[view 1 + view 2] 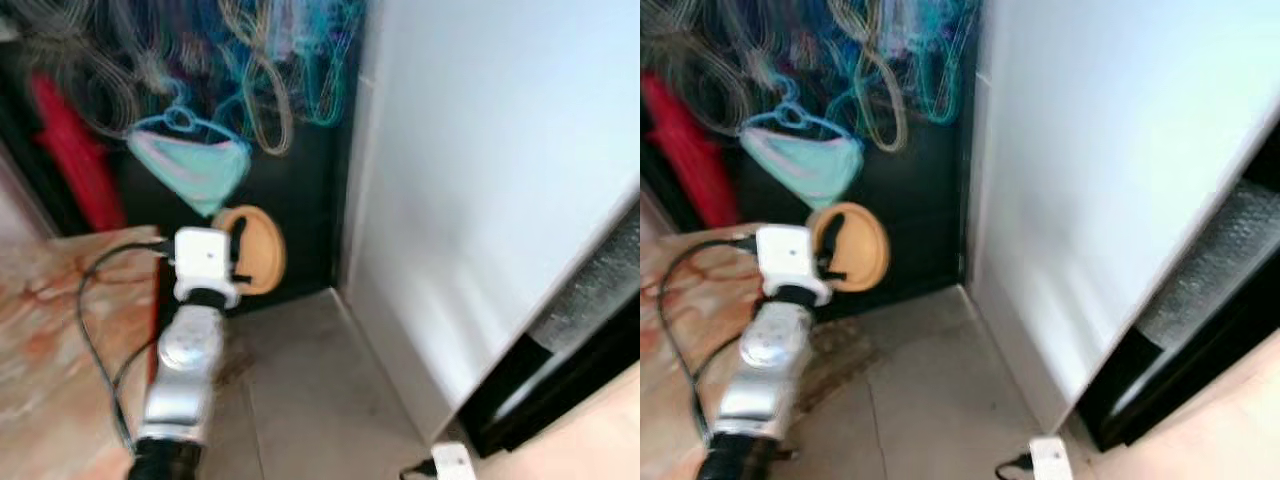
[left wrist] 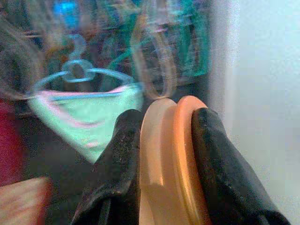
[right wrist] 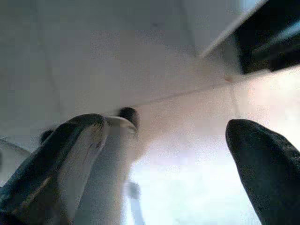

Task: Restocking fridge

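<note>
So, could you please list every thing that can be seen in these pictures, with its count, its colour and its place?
Round flat item: one, orange-tan, held edge-on in the left gripper, in front of the dark gap beside the fridge.
Fridge: one, white, on the robot's right; its side faces the camera.
Hangers: many, teal, blue and pale, blurred, hanging in the dark space behind.
Cloth on a blue hanger: one, mint green with pink edge, hanging above the round item.
Red object: one, far left, too blurred to name.
Surface: one, reddish marbled, on the left.
Floor: grey tiles.
Left gripper: jaws closed on the round item.
Right gripper: jaws apart, low, over the pale floor.
</note>
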Controlling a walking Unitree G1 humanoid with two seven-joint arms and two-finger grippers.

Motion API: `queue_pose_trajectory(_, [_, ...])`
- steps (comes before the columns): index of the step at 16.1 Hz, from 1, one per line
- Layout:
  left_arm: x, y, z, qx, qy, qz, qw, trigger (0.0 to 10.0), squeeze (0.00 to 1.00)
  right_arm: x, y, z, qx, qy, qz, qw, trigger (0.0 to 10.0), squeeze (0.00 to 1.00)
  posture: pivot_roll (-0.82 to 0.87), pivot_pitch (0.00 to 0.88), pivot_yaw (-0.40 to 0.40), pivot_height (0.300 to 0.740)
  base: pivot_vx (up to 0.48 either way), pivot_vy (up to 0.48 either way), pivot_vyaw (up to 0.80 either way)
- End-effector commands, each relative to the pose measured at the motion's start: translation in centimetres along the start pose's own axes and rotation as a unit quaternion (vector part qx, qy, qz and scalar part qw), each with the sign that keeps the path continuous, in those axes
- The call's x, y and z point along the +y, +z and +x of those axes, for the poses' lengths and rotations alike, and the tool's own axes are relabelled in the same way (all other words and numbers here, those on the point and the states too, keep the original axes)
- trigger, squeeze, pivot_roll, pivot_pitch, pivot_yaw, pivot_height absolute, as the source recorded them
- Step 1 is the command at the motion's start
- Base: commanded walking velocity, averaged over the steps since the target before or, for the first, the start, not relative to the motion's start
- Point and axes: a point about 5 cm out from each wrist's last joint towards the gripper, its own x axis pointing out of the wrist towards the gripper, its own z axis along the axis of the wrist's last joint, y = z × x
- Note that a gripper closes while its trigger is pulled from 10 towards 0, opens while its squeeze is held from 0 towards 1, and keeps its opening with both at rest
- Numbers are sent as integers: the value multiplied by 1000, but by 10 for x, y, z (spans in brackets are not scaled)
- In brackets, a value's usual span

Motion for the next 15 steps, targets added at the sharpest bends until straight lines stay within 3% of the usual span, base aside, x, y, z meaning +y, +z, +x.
queue_pose_trajectory(1, [8,6,2,-13,10,4,1000,10000,0,1,4,1,-1,3,-6,1000,10000,0,-21,0,-44,740,0,0,-800])
queue_pose_trajectory(6, [14,5,-4,-12,21,12,1000,10000,0,0,6,1,-4,6,-21,1000,10000,0,0,0,-79,740,0,0,-800])
queue_pose_trajectory(10, [17,9,0,-22,30,15,999,10000,0,1,12,2,-10,9,-28,1000,10000,0,11,0,-95,740,0,0,-800])
queue_pose_trajectory(15, [25,6,-18,-7,42,31,999,10000,0,-6,12,2,0,9,-43,999,10000,0,125,0,-80,740,0,0,-800])
